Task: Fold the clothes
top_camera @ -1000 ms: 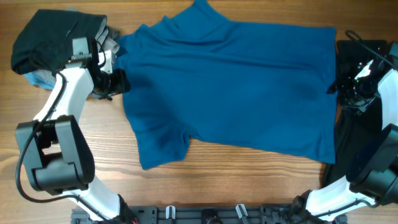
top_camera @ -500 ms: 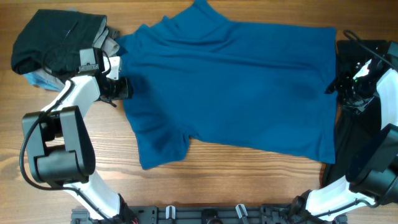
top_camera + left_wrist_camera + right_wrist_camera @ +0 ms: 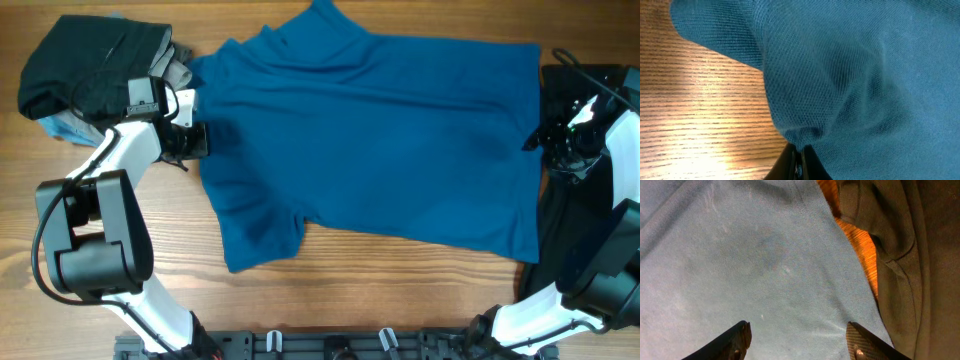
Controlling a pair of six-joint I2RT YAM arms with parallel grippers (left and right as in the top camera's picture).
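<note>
The royal-blue T-shirt lies spread flat across the middle of the table, collar end at the left. At its left edge my left gripper is shut on a pinched fold of the blue fabric, and the jaws meet at the bottom of the left wrist view. My right gripper hovers open over the shirt's right edge. In the right wrist view only blue cloth lies between its spread fingers, which hold nothing.
A black garment is heaped at the far left, with light-blue and grey cloth showing under it. Another dark garment lies along the right edge, beside the right gripper. Bare wood shows in front.
The left arm swung in toward the shirt's left edge, and its gripper closed on the fabric. The right arm and the shirt have stayed put.
</note>
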